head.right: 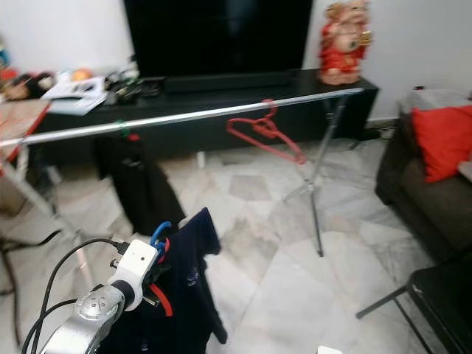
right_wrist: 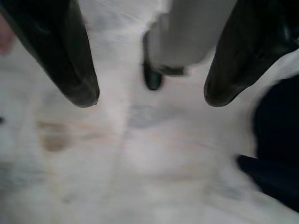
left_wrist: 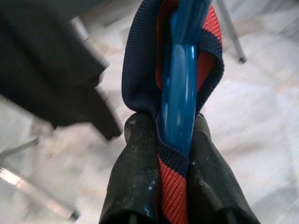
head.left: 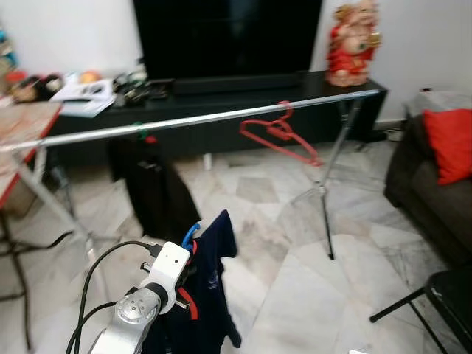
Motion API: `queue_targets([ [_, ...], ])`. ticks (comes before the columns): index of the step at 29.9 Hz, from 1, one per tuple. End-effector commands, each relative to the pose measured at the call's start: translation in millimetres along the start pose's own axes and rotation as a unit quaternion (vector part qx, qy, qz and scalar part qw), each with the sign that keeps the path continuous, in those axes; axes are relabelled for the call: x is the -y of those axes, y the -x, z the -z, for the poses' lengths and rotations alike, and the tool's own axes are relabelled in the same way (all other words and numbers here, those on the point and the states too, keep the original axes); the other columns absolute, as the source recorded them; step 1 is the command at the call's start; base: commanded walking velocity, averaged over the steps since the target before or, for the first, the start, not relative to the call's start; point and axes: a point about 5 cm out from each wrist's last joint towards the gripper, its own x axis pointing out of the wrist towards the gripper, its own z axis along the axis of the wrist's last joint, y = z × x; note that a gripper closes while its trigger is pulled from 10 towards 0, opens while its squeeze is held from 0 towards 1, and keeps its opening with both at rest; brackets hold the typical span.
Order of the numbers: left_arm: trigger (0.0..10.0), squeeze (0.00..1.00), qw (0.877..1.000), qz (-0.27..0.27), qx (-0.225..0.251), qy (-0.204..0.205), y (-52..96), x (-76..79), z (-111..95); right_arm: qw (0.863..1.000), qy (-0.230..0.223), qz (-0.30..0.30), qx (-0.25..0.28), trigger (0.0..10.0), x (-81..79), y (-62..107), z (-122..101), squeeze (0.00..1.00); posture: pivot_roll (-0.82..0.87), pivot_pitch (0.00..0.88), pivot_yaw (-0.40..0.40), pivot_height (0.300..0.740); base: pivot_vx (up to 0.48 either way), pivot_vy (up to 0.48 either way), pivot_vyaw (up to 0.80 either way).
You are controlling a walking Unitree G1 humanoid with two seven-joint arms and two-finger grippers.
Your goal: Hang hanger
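Note:
My left gripper (left_wrist: 170, 135) is shut on a blue hanger (left_wrist: 180, 88) that carries a navy shirt with a red collar (head.left: 210, 287). The hanger's blue hook (head.left: 190, 234) pokes up just past my left wrist (head.left: 166, 269), low in the eye views, well below the rail. The long silver clothes rail (head.left: 221, 116) runs across the room on tripod stands. An empty red hanger (head.left: 279, 134) hangs on it toward the right, and a dark garment (head.left: 151, 188) hangs at its left part. My right gripper (right_wrist: 150, 95) is open over the marble floor, holding nothing.
A black TV console (head.left: 221, 96) with a large TV stands behind the rail. A dark sofa with a red cushion (head.left: 448, 144) is at the right. A black stool (head.left: 435, 302) sits at lower right. A table edge (head.left: 22, 140) is on the left. A tripod leg (head.left: 327, 214) stands mid-floor.

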Motion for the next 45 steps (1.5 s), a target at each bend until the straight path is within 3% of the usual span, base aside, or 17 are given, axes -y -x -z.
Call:
queue_targets([
  [1, 10.0, 0.0, 1.0, -0.012, 0.013, -0.013, 3.2, -9.8, -7.0, 1.0, -0.005, -0.003, 0.01, 10.0, -7.2, -0.9, -8.7, 0.0, 0.11, 0.0, 0.016, 0.74, 0.409, 0.0, 0.0],
  [34, 10.0, 0.0, 1.0, -0.003, 0.012, -0.022, -1.5, -1.8, -11.3, 1.0, 0.005, -0.001, 0.009, 10.0, -8.0, -1.0, -9.3, 0.0, 0.11, 0.0, 0.014, 0.74, 0.429, 0.0, 0.0],
  [45, 10.0, 0.0, 1.0, -0.019, 0.005, -0.013, -1.7, -5.4, -7.7, 0.999, 0.042, -0.013, 0.013, 10.0, -10.1, -1.0, -10.4, 0.0, 0.11, 0.0, 0.002, 0.74, 0.0, -0.154, 0.28],
])
